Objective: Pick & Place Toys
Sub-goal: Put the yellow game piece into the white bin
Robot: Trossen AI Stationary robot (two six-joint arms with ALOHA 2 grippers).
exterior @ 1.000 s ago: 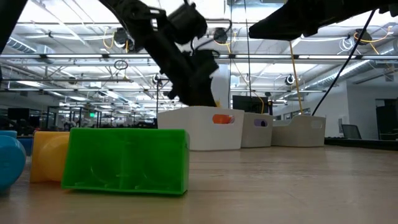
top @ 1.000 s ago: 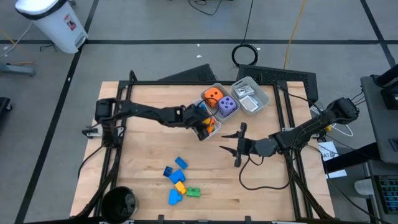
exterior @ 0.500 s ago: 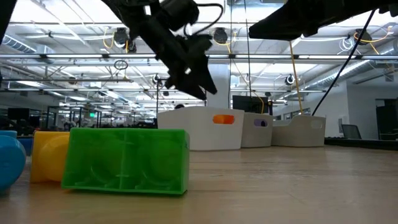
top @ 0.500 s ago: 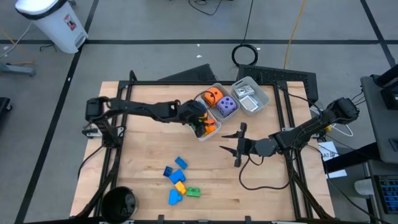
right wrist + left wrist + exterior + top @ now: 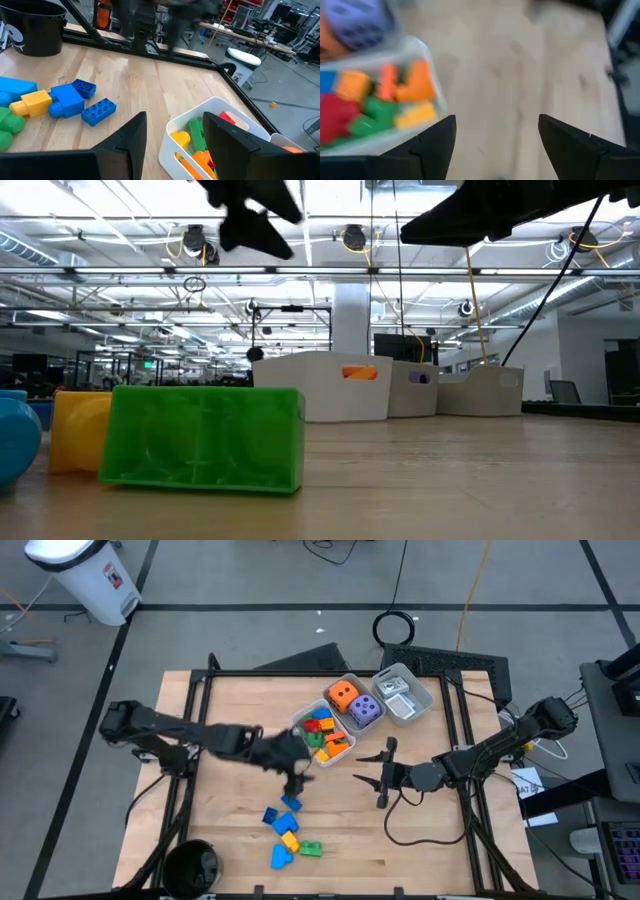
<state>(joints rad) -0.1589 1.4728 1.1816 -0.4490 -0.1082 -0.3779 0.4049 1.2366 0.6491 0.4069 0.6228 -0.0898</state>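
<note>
Loose bricks lie near the table's front: blue bricks, a yellow one and a green one. A white tray holds red, green, orange and yellow bricks. An orange die and a purple die sit in the tray next to it. My left gripper hangs open and empty between the brick tray and the loose bricks, above the table. My right gripper stands open and empty to the right of the brick tray.
A clear tray with white cards stands at the far right of the row. A black bucket sits at the near left corner. Bare wood lies at the near right. A black frame borders the table.
My left gripper has drawn back from the brick tray, going toward the table's near left and rising. The bricks in that tray, covered by it before, now show from above. My right arm has kept still.
</note>
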